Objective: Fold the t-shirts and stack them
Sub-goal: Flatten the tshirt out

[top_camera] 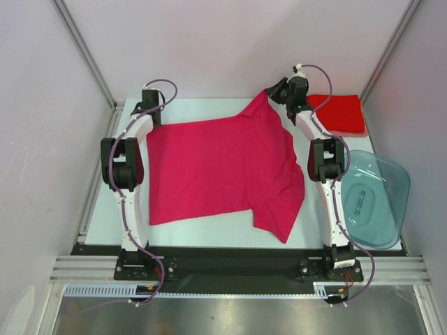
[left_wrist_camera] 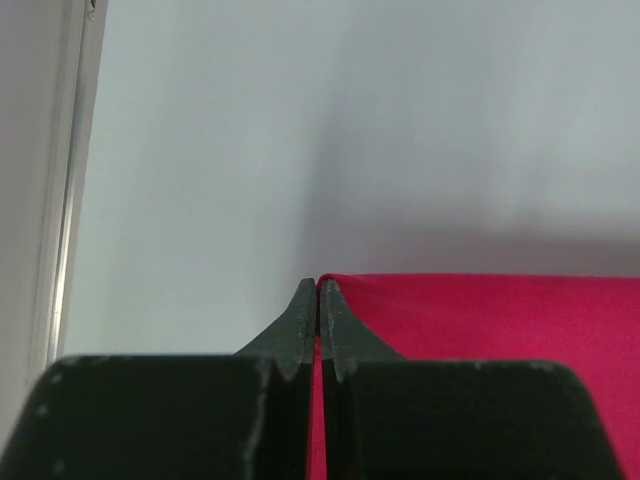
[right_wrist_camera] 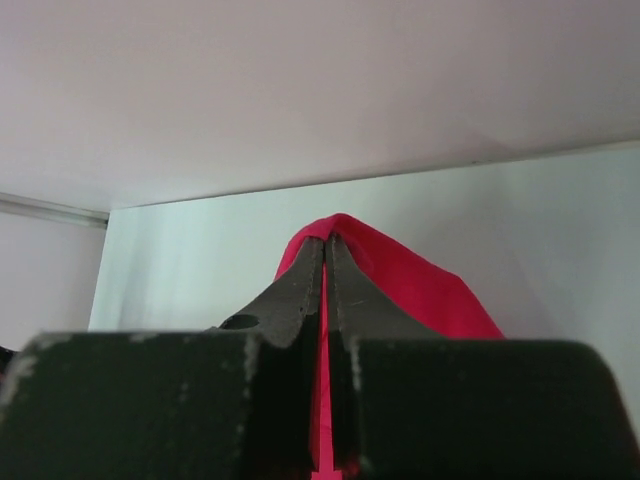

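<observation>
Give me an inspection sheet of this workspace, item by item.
surface: pale table, largely covered by cloth; no spills seen.
job's things: magenta-pink t-shirt spread out, unfolded, its far-right corner raised, the near-right part rumpled; red t-shirt folded at the far right corner.
clutter: translucent blue-grey plastic tub at the table's right edge.
grippers: left gripper shut on the pink shirt's far-left corner; right gripper shut on its raised far-right corner.
cables: purple cables run along both arms, looping at wrists and bases.
surroundings: white walls, aluminium frame post.
</observation>
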`<state>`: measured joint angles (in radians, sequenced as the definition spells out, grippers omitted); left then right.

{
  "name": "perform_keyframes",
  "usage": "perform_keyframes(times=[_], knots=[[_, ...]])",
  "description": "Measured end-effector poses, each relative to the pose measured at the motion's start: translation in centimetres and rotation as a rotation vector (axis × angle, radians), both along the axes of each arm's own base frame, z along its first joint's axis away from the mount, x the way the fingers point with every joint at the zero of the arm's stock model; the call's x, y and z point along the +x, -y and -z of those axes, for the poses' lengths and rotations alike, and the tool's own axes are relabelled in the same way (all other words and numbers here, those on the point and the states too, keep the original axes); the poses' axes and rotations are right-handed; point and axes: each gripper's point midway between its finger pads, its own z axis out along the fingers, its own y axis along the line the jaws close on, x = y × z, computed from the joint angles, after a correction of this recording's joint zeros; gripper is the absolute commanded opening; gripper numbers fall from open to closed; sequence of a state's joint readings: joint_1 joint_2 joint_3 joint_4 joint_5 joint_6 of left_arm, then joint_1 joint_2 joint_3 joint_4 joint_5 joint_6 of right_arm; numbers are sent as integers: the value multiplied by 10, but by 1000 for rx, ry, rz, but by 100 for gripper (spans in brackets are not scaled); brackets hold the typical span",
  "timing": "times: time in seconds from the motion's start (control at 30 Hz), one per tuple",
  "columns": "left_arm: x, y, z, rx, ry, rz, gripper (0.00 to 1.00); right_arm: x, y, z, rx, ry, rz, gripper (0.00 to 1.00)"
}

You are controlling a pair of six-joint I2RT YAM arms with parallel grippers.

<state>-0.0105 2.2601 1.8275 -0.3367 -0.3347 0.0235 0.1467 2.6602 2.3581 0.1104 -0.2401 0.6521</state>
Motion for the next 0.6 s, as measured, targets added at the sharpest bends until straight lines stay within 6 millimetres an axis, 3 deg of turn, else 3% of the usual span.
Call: perform_keyframes(times=[0.17, 0.5, 0.57, 0.6], knots=[[-3, -1, 6, -25, -15, -25, 0, 2, 1, 17, 7, -28, 15, 0], [2, -10, 16, -57, -22, -42, 0, 4, 2, 17, 41, -42, 41, 0], [2, -11, 20, -58, -32, -44, 1, 4, 1, 15, 48, -40, 45, 6], [1, -11, 22, -59, -37, -46, 7, 5, 0, 14, 52, -38, 45, 11]])
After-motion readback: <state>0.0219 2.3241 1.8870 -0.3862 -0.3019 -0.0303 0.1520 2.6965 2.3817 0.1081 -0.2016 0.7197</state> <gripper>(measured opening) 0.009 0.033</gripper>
